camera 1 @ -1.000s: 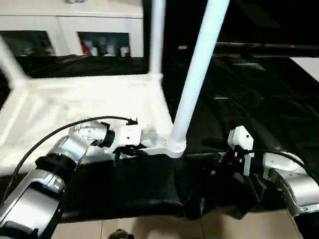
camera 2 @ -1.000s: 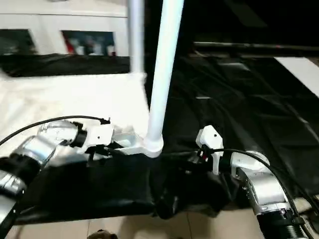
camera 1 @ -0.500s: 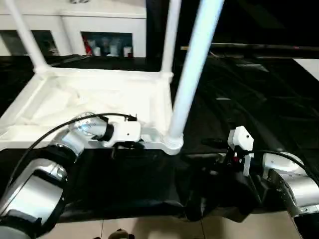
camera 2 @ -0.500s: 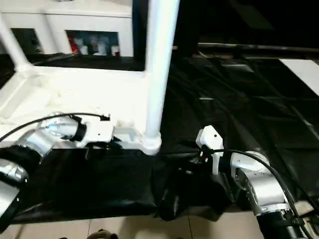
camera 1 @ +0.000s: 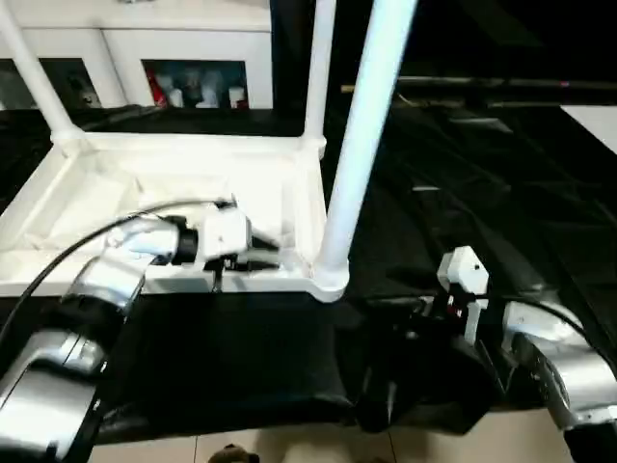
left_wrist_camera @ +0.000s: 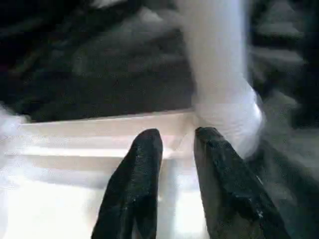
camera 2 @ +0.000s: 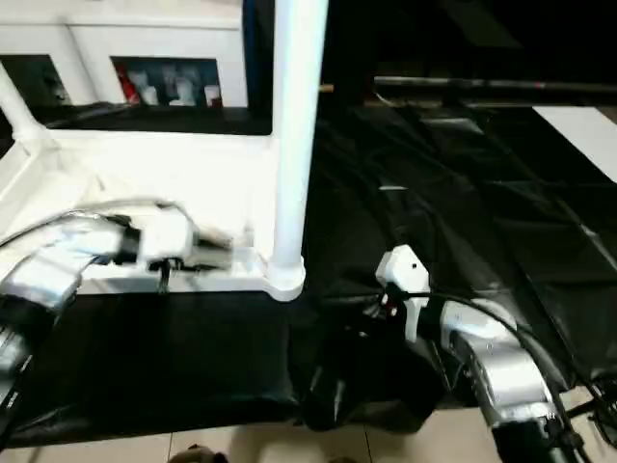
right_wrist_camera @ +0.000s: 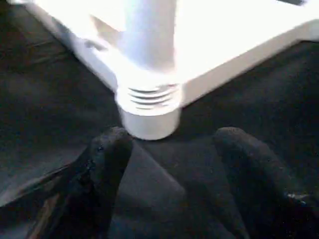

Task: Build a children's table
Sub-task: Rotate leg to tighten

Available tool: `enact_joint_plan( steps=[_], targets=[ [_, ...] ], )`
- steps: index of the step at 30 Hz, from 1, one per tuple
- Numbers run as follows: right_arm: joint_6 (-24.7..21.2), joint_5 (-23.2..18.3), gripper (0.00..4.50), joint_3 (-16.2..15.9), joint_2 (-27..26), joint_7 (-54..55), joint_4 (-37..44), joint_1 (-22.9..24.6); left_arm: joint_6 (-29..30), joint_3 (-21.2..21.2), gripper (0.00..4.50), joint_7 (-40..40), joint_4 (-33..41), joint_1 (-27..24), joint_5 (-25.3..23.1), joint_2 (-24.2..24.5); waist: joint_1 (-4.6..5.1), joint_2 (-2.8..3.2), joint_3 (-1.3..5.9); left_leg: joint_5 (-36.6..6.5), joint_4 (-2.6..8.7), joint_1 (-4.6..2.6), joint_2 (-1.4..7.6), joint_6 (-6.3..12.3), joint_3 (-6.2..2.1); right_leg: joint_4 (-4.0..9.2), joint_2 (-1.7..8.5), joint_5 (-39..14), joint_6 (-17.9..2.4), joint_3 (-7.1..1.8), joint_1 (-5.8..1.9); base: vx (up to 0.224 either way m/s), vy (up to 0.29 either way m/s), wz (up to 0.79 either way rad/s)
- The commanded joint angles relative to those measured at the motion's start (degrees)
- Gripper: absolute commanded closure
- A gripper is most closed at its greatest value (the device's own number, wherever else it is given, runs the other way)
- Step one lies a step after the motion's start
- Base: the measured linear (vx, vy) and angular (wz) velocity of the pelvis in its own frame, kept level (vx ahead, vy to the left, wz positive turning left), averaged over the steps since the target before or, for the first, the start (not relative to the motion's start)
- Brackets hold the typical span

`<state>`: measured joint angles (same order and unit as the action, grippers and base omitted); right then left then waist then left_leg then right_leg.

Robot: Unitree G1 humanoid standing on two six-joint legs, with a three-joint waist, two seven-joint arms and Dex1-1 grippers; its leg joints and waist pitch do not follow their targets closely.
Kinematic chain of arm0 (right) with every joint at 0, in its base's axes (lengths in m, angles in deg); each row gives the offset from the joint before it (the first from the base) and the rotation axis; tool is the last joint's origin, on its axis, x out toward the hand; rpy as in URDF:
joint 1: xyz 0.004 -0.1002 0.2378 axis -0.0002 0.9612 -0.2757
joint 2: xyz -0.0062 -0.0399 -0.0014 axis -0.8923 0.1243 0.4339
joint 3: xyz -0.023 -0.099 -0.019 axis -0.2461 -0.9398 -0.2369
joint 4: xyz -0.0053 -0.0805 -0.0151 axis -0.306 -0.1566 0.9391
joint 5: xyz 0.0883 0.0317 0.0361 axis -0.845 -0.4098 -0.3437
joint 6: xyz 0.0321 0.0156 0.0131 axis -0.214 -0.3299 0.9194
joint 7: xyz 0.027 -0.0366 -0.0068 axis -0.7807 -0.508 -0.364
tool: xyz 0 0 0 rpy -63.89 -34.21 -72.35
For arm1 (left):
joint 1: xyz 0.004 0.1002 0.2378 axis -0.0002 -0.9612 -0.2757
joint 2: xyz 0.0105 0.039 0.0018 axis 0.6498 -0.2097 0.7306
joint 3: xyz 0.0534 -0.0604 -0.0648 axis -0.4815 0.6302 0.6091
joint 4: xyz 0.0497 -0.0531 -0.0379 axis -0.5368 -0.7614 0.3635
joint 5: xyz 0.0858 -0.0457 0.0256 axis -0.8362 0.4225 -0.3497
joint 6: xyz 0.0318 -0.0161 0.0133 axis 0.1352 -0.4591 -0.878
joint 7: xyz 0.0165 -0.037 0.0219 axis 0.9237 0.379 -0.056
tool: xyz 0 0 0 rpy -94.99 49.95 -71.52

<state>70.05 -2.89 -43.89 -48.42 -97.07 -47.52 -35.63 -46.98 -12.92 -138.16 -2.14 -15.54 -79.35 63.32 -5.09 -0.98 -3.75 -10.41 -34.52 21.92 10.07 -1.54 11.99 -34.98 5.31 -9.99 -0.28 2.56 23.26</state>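
Black cloth (camera 1: pixel 501 212) bench, children's table (camera 1: pixel 174 183) upside down on it, legs up.
Head view: left gripper (camera 1: pixel 265 258) at the near rim. Left wrist: fingers (left_wrist_camera: pixel 137 174) slightly parted, nothing held. Right wrist: right gripper (right_wrist_camera: pixel 172 149) spread wide, empty, just short of corner socket (right_wrist_camera: pixel 149 107).

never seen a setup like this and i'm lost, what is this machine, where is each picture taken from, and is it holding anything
This is a humanoid robot with two silver arms, each ending in a two-fingered black gripper. Two pictures come from cameras in its head, looking down over its forearms. The other two come from cameras on its wrists, looking along each gripper's fingers.

On the black cloth lies a white children's table upside down, with legs pointing up; the nearest leg stands in the near corner socket.

The left gripper hovers over the table's rim beside that leg, fingers slightly apart, gripping nothing. The right gripper is open, just short of the socket, holding nothing.
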Motion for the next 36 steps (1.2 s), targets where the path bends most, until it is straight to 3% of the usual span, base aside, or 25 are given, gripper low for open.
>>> enact_joint_plan(
  steps=[1, 4, 7, 8, 10, 13, 16, 18, 19, 20, 21, 22, 23, 24, 25, 26, 27, 28, 29, 30, 31, 32, 33, 34, 36],
  targets=[
    [-2.65, -1.09, 1.31, 3.4, -1.56, 5.66, 2.29, 0.89, 5.68, 5.83, 3.24, 13.22, 5.37, -3.7, 2.64, -4.2, 0.32, 0.4, 3.84, -18.83, 4.8, -1.58, 3.52, -1.95, -1.76, 3.77, 3.38, -14.29, -13.73, -2.19, -2.01, 0.0, 0.0, 0.0],
    [-3.79, -0.98, 1.31, 8.17, -6.83, 17.01, 5.35, 1.69, 9.38, 14.75, 3.24, 34.27, 12.06, -13.62, 4.31, -14.4, 0.78, -0.16, 3.68, -19.23, 4.75, -1.33, 3.4, -1.56, -1.79, 4.8, 3.25, -18.94, -11.3, -2.14, -1.85, 0.0, 0.0, 0.0],
    [-3.99, 0.46, 1.31, 9.16, -8.49, 21.45, 5.91, 1.35, 9.43, 16.47, 3.24, 39.04, 14.4, -16.68, 2.71, -16.86, 1.4, -0.01, 3.73, -19.72, 4.91, -1.2, 3.02, -1.66, -2.02, 5.51, 2.69, -23.05, -7.35, -1.96, -1.55, 0.0, 0.0, 0.0],
    [-0.96, 2.49, 1.31, 9.42, -10.19, 25.08, 5.5, 1.0, 9.1, 17.9, 3.24, 43.5, 16.73, -19.54, 0.71, -19.33, 1.52, 0.17, 3.71, -20.99, 4.85, -1.72, 2.98, -1.84, -2.02, 5.89, 2.63, -24.84, -6.26, -2.09, -1.03, 0.0, 0.0, 0.0],
    [0.7, 3.9, 1.31, 9.39, -12.13, 28.29, 4.74, 0.83, 9.07, 18.75, 3.24, 47.72, 20.43, -22.32, -1.83, -21.64, 2.15, -0.19, 3.3, -22.02, 5.24, -1.0, 3.18, -2.27, -2.41, 6.11, 2.81, -25.91, -5.53, -1.81, -1.38, 0.0, 0.0, 0.0],
    [1.66, 3.2, 1.31, 7.79, -13.91, 27.89, 3.14, 1.62, 9.9, 17.65, 3.24, 50.05, 24.37, -23.82, -3.75, -23.19, 2.16, 0.06, 3.26, -23.56, 5.15, -1.34, 3.03, -1.89, -2.64, 6.65, 2.82, -29.55, -3.65, -1.84, -0.89, 0.0, 0.0, 0.0],
    [2.07, 4.95, 1.31, 5.17, -14.52, 27.54, 2.57, 1.48, 12.65, 16.57, 3.24, 51.69, 26.54, -24.34, -5.55, -22.93, 2.14, 0.56, 3.46, -23.47, 5.62, -1.37, 3.31, -2.84, -3.0, 6.12, 2.3, -25.41, -3.62, -1.72, -1.05, 0.0, 0.0, 0.0],
    [2.17, 6.02, 1.31, 3.85, -14.59, 27.27, 2.36, 1.26, 13.7, 16.32, 3.24, 53.03, 27.6, -24.55, -6.63, -22.82, 2.47, 1.05, 3.48, -24.22, 6.13, -1.7, 4.04, -5.4, -3.74, 5.53, 0.85, -18.96, -4.14, -1.14, -1.18, 0.0, 0.0, 0.0],
    [1.53, 6.08, 1.31, 3.19, -14.61, 27.12, 2.2, 1.07, 14.15, 16.26, 3.24, 54.12, 28.19, -24.65, -6.83, -22.87, 3.02, 1.34, 3.55, -25.3, 6.57, -2.24, 5.23, -6.41, -4.65, 5.37, -0.28, -13.28, -4.87, -0.41, -1.36, 0.0, 0.0, 0.0],
    [1.53, 6.08, 1.31, 3.19, -14.61, 27.12, 2.2, 1.07, 14.15, 16.26, 3.24, 54.12, 28.19, -24.65, -6.83, -22.87, 3.43, 2.27, 3.57, -25.79, 8.25, -3.08, 8.14, -6.06, -6.51, 3.63, -0.97, -8.23, -6.82, 0.61, -1.26, 0.0, 0.0, 0.0],
    [1.54, 6.12, 1.31, 3.15, -14.6, 27.12, 2.17, 1.05, 14.18, 16.25, 3.24, 54.16, 28.2, -24.65, -6.84, -22.85, 3.78, 3.03, 3.51, -25.75, 9.95, -3.26, 11.44, -4.48, -7.75, 1.29, -0.7, -4.95, -7.8, 1.48, -0.93, 0.015, -0.055, 0.12],
    [1.82, 6.68, 1.31, 2.32, -14.42, 26.99, 1.54, 0.69, 14.7, 16.16, 3.24, 54.74, 28.31, -24.54, -7.14, -22.48, 4.52, 3.32, 3.64, -28.44, 10.69, -0.71, 8.28, 1.41, -12.22, -1.42, -1.19, -6.26, -9.52, 3.08, -2.51, 0.004, -0.102, 0.25],
    [2.65, 7.17, 1.31, 2.09, -14.76, 27.54, 0.48, 0.03, 15.96, 16.38, 3.24, 55.09, 28.82, -24.58, -7.01, -22.24, 4.73, 2.88, 3.94, -27.81, 9.5, -1.08, 6.64, 4.93, -12.67, -0.59, -0.62, -6.84, -11.05, 2.79, -2.29, 0.004, -0.102, 0.25],
    [2.65, 7.17, 1.31, 2.09, -14.76, 27.54, 0.48, 0.03, 15.96, 16.38, 3.24, 55.09, 28.82, -24.58, -7.01, -22.24, 4.47, 1.11, 3.75, -23.51, 5.8, 3.05, 0.91, 8.34, -10.05, 3.83, 3.6, -7.19, -13.99, 1.19, -4.37, -0.025, -0.127, 0.4],
    [2.65, 7.17, 1.31, 2.09, -14.76, 27.54, 0.48, 0.03, 15.96, 16.38, 3.24, 55.09, 28.82, -24.58, -7.01, -22.24, 4.47, 1.11, 3.75, -23.51, 5.8, 3.05, 0.91, 8.34, -10.05, 3.83, 3.6, -7.19, -13.99, 1.19, -4.37, -0.047, -0.126, 0.43],
    [3.66, 6.37, 1.31, 2.89, -15.93, 28.16, -1.21, -0.95, 17.03, 16.93, 3.24, 55.49, 29.9, -24.73, -7.33, -22.76, 2.44, -0.53, 4.26, -13.32, 0.85, 1.64, -1.32, 5.8, -6.56, 7.97, 8.47, -22.45, -8.05, 0.71, -4.4, -0.047, -0.126, 0.43],
    [3.7, 6.34, 1.31, 2.91, -15.94, 28.18, -1.28, -0.99, 17.05, 16.9, 3.24, 55.49, 29.96, -24.75, -7.39, -22.76, 0.73, -1.12, 3.73, -4.61, -0.83, 1.9, -0.23, 4.03, -5.61, 8.66, 10.03, -32.78, -3.73, -2.86, -4.35, -0.032, -0.127, 0.15],
    [3.92, 6.13, 1.31, 3.04, -16.05, 28.32, -1.75, -1.24, 17.17, 16.75, 3.24, 55.49, 30.42, -24.9, -7.77, -22.78, -0.87, -1.25, 3.86, -3.0, -1.91, 3.71, 0.15, 5.04, -5.78, 8.33, 11.32, -34.72, -0.16, -4.93, -5.6, -0.003, -0.096, -0.05],
    [4.26, 6.15, 1.31, 2.94, -15.85, 28.17, -2.18, -1.36, 18.18, 16.4, 3.24, 55.69, 30.98, -25.28, -8.36, -22.79, -1.45, -1.34, 3.87, -3.87, -2.94, 4.0, 0.43, 5.74, -6.19, 8.37, 12.75, -34.21, 0.37, -6.09, -5.62, -0.003, -0.096, -0.05],
    [4.66, 6.37, 1.31, 2.69, -15.52, 28.04, -2.55, -1.37, 18.24, 15.96, 3.24, 55.74, 31.45, -25.71, -8.26, -22.8, -2.08, -0.71, 3.71, -4.63, -4.09, 4.68, 1.4, 5.63, -7.45, 7.79, 14.3, -30.94, -2.76, -6.62, -6.07, 0.0, 0.0, 0.0],
    [4.69, 6.38, 1.31, 2.68, -15.49, 28.01, -2.57, -1.37, 18.33, 15.92, 3.24, 55.75, 31.47, -25.75, -8.26, -22.8, -2.51, 0.12, 3.47, -3.05, -1.67, 3.72, 2.01, 5.27, -7.42, 7.12, 11.41, -24.77, -9.27, -4.45, -5.56, 0.0, 0.0, 0.0],
    [5.25, 6.5, 1.31, 2.43, -14.99, 27.49, -2.94, -1.27, 19.27, 15.24, 3.24, 55.89, 31.8, -26.32, -8.46, -22.72, -2.53, 0.76, 3.59, -1.96, 0.37, 2.48, 2.32, 5.5, -7.09, 6.54, 9.0, -20.59, -11.88, -2.81, -5.14, -0.003, 0.086, 0.03],
    [5.43, 6.51, 1.31, 2.43, -14.86, 27.31, -3.1, -1.27, 19.26, 14.89, 3.24, 56.09, 31.83, -26.43, -8.57, -22.57, -1.23, 2.28, 4.42, 0.78, 2.99, -1.66, 3.93, 8.82, -5.92, 3.01, 1.46, -8.55, -13.21, 0.77, -2.4, -0.004, 0.081, 0.1],
    [5.5, 6.49, 1.31, 2.45, -14.83, 27.24, -3.16, -1.28, 19.28, 14.75, 3.24, 56.18, 31.83, -26.45, -8.65, -22.49, -0.71, 2.64, 4.53, -0.12, 3.22, -2.07, 4.78, 9.01, -6.21, 2.16, 0.8, -6.46, -13.11, 0.92, -2.08, -0.013, 0.106, 0.14],
    [5.58, 6.29, 1.31, 2.62, -14.84, 26.9, -3.02, -1.26, 19.51, 14.47, 3.24, 55.7, 31.68, -26.15, -8.76, -22.24, -0.35, 2.78, 4.08, -10.19, 4.31, -1.9, 5.23, 4.42, -5.7, 2.68, 1.14, -6.33, -12.31, 0.01, -2.23, -0.02, 0.075, 0.08]
  ],
)
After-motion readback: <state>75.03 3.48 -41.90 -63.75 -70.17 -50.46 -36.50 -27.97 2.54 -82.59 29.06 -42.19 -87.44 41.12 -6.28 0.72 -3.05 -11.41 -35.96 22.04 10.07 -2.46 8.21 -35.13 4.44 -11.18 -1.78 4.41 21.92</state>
